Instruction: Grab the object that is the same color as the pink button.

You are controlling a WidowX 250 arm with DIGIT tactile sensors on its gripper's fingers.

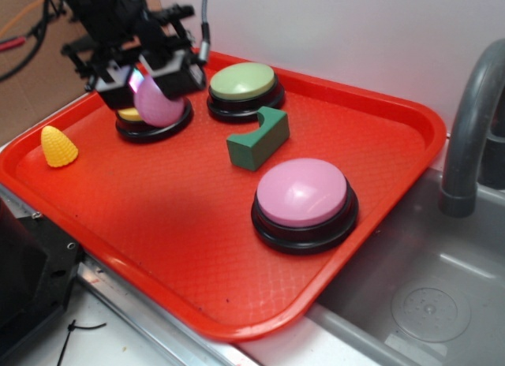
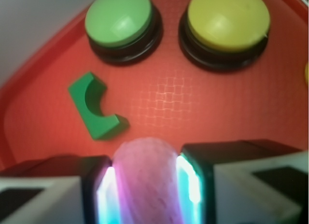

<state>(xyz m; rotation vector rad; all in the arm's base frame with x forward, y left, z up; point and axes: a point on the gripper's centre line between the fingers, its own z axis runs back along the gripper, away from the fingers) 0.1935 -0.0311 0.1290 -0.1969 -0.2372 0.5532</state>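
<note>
**Desk:** What does the claw (image 1: 155,88) have hold of?

**Photographer:** The pink ball (image 1: 157,102). In the exterior view it sits at upper left of the frame, pinched between the two black fingers and lifted off the red tray (image 1: 181,248). The wrist view shows the same ball (image 2: 146,178) at bottom centre, dimpled and blurred, with a finger (image 2: 94,185) pressed against each side and a glowing strip on each inner face.

**Desk:** How far open is the claw?

**Photographer:** Only as wide as the ball. Both fingers touch it.

**Desk:** And what lies around it?

**Photographer:** In the exterior view, the ball hangs in front of the yellow button (image 1: 131,115), hiding most of it. The green button (image 1: 242,80) stands just right of that, at upper centre. The pink button (image 1: 303,194) sits right of centre, well apart from the claw. A green block (image 1: 259,140) with a curved notch lies between the green and pink buttons. A yellow cone (image 1: 57,146) rests near the left rim. The tray lies on a metal counter (image 1: 134,319), with a grey faucet (image 1: 469,121) at far right.
</note>
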